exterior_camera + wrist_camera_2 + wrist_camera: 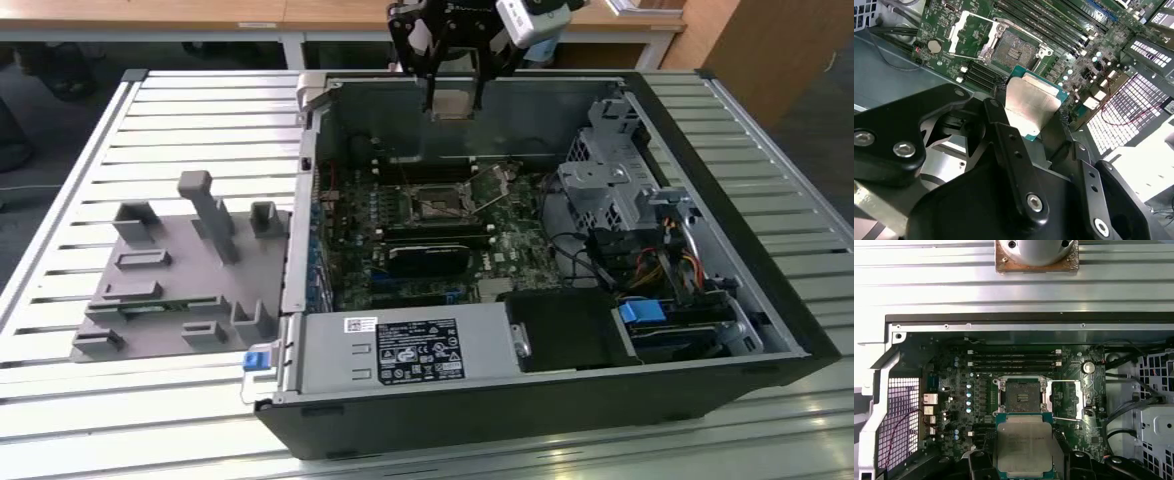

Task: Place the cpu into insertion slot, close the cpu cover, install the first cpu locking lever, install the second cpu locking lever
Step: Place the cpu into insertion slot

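The cpu (1024, 447) is a flat square chip with a dull silver-beige metal top and a thin green edge. It is clamped by two opposite edges between the fingers of my end effector (1024, 465). It is held level above the motherboard (954, 390), clear of it and not seated.

The insertion slot (1021, 395) is a square black socket with a metal rim. Its dark pin field is fully exposed and it holds no chip.

The cpu cover (1066, 382) is a thin silver frame plate with a large square window. It is swung open on its hinge and lies just beside the insertion slot, with the board visible through the window.
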Available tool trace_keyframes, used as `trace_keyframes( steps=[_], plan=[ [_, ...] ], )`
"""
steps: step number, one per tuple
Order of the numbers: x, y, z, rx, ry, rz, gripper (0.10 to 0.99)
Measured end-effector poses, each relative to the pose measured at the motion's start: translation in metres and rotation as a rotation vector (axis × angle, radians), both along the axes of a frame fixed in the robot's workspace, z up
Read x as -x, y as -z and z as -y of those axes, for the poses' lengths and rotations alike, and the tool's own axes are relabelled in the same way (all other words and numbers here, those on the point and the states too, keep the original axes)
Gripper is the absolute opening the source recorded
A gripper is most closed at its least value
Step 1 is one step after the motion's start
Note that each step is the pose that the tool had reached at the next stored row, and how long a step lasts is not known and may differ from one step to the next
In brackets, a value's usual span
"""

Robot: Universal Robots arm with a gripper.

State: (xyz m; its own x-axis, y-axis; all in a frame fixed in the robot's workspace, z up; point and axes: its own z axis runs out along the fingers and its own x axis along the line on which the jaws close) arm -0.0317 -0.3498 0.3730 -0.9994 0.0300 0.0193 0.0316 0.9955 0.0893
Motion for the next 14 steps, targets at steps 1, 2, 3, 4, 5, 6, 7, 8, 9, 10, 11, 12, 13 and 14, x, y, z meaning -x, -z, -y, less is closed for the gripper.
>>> trace_keyframes(
  steps=[1,2,3,4,5,6,7,8,9,10,11,12,13,14],
  plan=[
    [0.0,0.0,0.0,0.0,0.002,0.0,0.529],
    [0.0,0.0,0.0,0.0,0.006,0.0,0.529],
    [0.0,0.0,0.0,0.0,0.01,0.0,0.529],
    [0.0,0.0,0.0,0.0,0.014,0.0,0.529],
    [0.0,0.0,0.0,0.0,0.018,0.0,0.529],
    [0.0,0.0,0.0,0.0,0.024,0.0,0.529],
    [0.0,0.0,0.0,0.0,0.032,0.0,0.529],
    [0.0001,0.0,-0.0002,0.001,0.041,0.0,0.529],
    [0.0,0.0001,-0.0003,0.002,0.05,0.0,0.529],
    [0.0,0.0002,-0.0004,0.002,0.06,0.0,0.529],
    [0.0,0.0003,-0.0005,0.003,0.071,0.0,0.529],
    [0.0,0.0003,-0.0005,0.003,0.083,0.0,0.529],
    [0.0,0.0003,-0.0006,0.003,0.096,0.0,0.529],
    [0.0,0.0004,-0.0006,0.003,0.11,0.0,0.529]
  ],
)
